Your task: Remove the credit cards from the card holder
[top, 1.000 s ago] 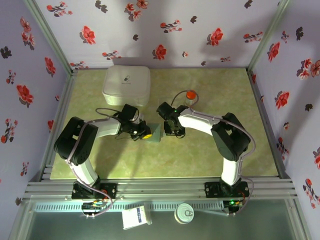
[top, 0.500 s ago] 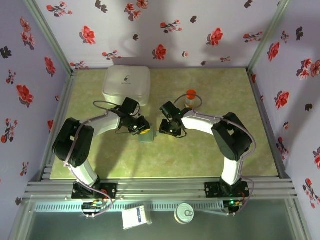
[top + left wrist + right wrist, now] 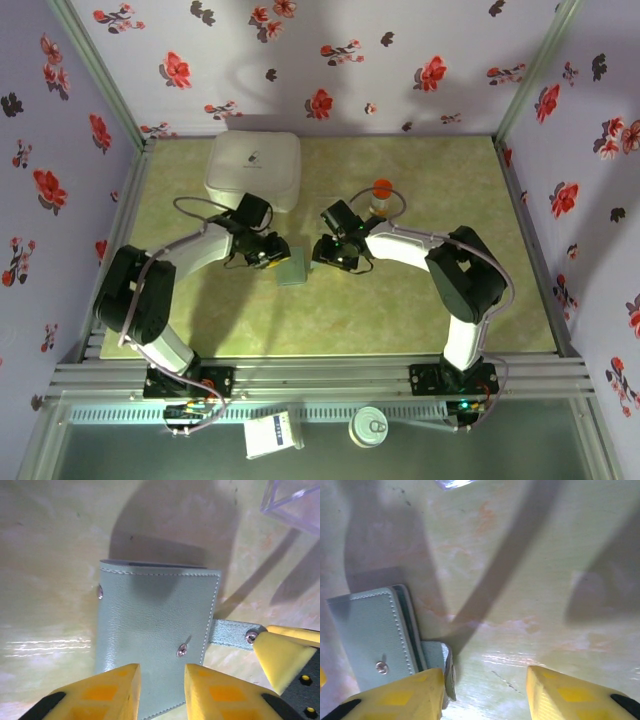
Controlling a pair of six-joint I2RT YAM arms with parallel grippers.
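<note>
Teal card holder [image 3: 155, 615] between left end effector [image 3: 160, 671], right end effector [image 3: 484, 672]; both parted, empty.

The table [image 3: 420, 300] has a pale yellow-green marbled top, glossy enough to throw back streaks of white light in the left wrist view. Three walls close it in, the far wall [image 3: 330, 80], the left wall [image 3: 50, 200] and the right wall [image 3: 590, 220]. All are pale lilac, printed with red and dark flowers. Grey metal posts [image 3: 100, 75] rise slanting at the two far corners. Soft shadows lie on the far wall. A ribbed aluminium rail [image 3: 320, 380] runs along the near edge, with a dark grey ledge [image 3: 120, 450] nearer still.
</note>
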